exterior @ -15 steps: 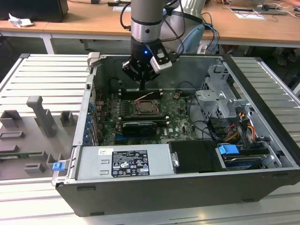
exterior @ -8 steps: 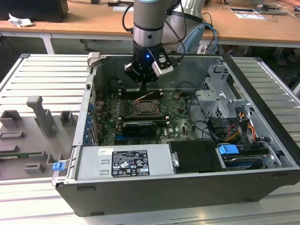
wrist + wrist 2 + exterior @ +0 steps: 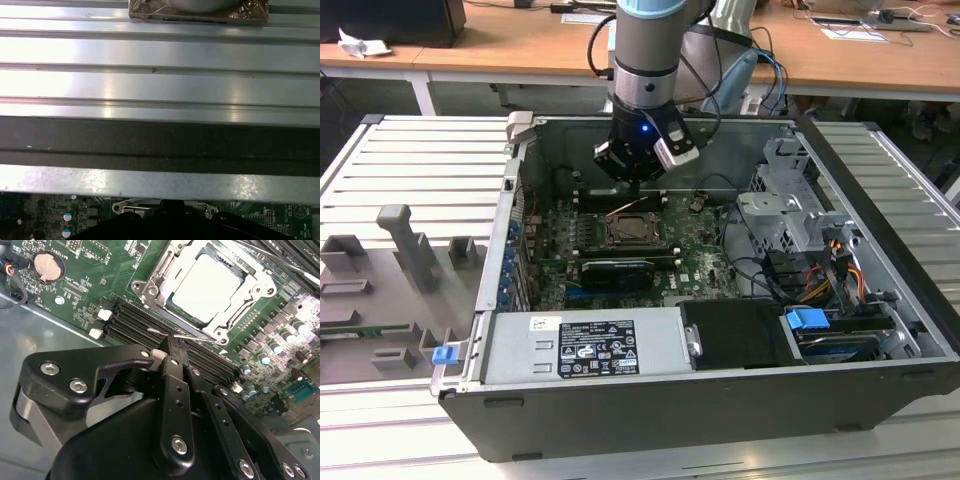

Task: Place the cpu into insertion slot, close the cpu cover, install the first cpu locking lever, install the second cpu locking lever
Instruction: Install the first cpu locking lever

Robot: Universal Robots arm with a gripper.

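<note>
In the second wrist view the cpu [image 3: 207, 285] lies flat in the insertion slot [image 3: 145, 290], its pale face showing through the cut-out of the cpu cover [image 3: 172, 262], which lies down over it. A thin wire locking lever [image 3: 155, 332] runs along the socket's edge. My gripper [image 3: 170, 346] is shut, and its tips meet right at this lever; whether they pinch it is unclear. In the exterior view the gripper [image 3: 636, 186] hangs inside the open computer case, just beyond the insertion slot [image 3: 630, 232].
Long black memory slots [image 3: 127, 320] lie between the gripper and the socket. A coin battery [image 3: 47, 266] sits on the green board. In the case are a power supply [image 3: 585, 345], a drive cage [image 3: 785, 215] and cables [image 3: 820, 270]. Grey fixture blocks [image 3: 405, 245] stand on the exterior view's left.
</note>
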